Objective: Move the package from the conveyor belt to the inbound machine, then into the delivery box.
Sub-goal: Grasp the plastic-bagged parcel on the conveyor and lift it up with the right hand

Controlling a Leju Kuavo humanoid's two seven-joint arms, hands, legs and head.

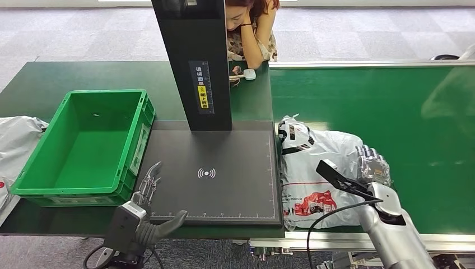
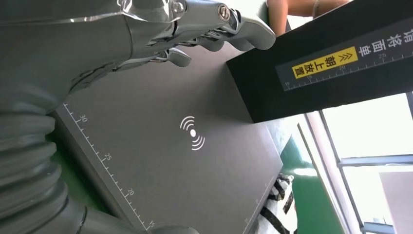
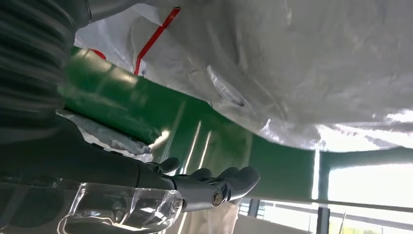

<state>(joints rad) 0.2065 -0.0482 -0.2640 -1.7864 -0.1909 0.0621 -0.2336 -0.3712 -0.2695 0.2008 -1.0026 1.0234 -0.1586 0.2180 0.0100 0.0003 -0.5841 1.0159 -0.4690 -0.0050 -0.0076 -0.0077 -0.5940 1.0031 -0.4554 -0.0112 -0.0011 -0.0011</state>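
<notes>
The package (image 1: 313,168) is seen lying on the conveyor belt (image 1: 392,106) just beside the inbound machine (image 1: 218,174), its long axis running away from the robot, with the spread, empty right hand (image 1: 374,166) set at its right edge, far nearer than the open left hand (image 1: 147,188).

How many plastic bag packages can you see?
2. One white package with red print lies on the green conveyor belt, beside the right hand. Another white bag lies at the far left, beside the green box, partly cut off; more could be hidden.
</notes>
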